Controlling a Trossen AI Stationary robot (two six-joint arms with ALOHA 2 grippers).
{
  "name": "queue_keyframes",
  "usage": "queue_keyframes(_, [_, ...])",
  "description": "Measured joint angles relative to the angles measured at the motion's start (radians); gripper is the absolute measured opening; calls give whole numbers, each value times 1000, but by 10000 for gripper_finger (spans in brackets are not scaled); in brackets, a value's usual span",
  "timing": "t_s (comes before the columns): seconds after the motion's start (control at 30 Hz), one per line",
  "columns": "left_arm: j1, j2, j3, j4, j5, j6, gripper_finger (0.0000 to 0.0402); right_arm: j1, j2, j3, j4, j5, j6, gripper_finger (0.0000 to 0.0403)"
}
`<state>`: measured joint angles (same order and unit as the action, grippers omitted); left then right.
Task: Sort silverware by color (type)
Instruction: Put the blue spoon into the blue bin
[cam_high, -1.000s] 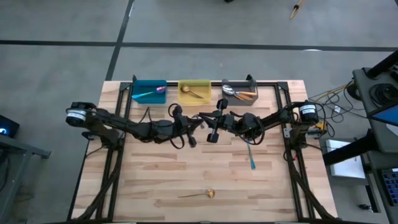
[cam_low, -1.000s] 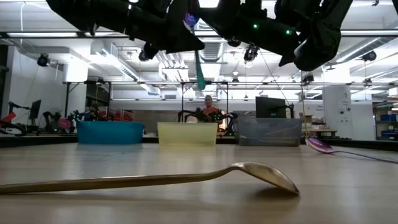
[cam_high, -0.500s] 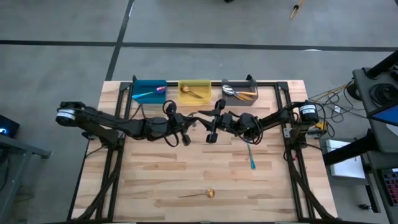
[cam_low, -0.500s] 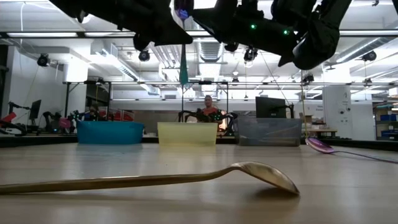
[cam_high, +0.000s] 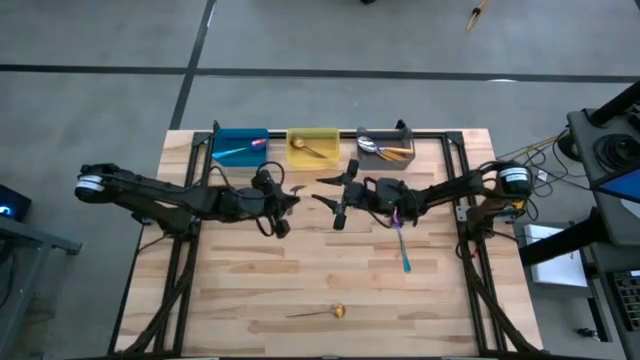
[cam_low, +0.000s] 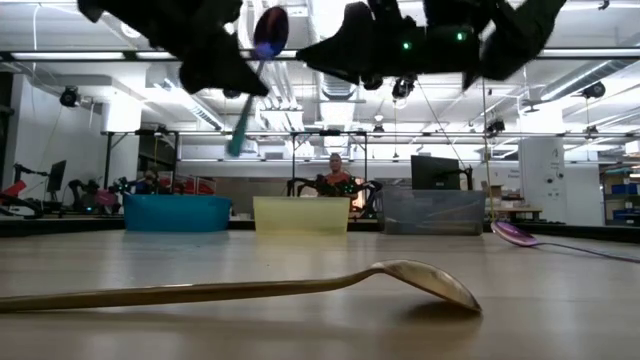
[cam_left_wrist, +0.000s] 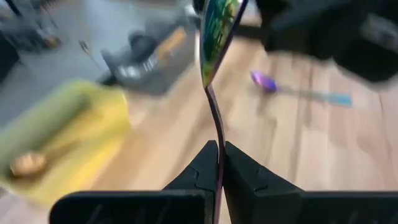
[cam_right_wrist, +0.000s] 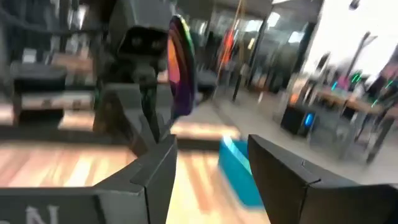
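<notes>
Handing over now complete: right gripper (cam_right_wrist: 205, 168) jaws apart and empty, left gripper (cam_left_wrist: 217, 163) clamped on the iridescent spoon (cam_low: 258, 50), aloft mid-table, presumably bound for the blue bin (cam_high: 240, 146).

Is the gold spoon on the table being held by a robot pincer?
No, the gold spoon lies alone on the table, far from both pincers.

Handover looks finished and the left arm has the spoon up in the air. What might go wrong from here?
1. The left gripper pinches the purple spoon only by its thin handle, so it may swivel or slip on the way to the blue bin.
2. The right gripper, its fingers open, sits close beside it, so the arms may bump as they part.
3. The spoon may miss the narrow bin.
</notes>
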<state>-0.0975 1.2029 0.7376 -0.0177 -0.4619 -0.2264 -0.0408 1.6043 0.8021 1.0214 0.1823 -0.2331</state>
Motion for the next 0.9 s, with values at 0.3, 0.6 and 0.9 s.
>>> queue_keyframes(0.3, [-2, -10, -2, -227, 172, -21, 0, -63, -76, 237, -728, -322, 50, 183])
queue_keyframes(0.6, [-4, 48, -1, -200, 174, -19, 0, -71, 35, 373, -778, -481, 72, 183])
queue_keyframes(0.9, [-4, 15, 0, -192, 167, -29, 0, -91, 46, 387, -829, -470, 54, 183])
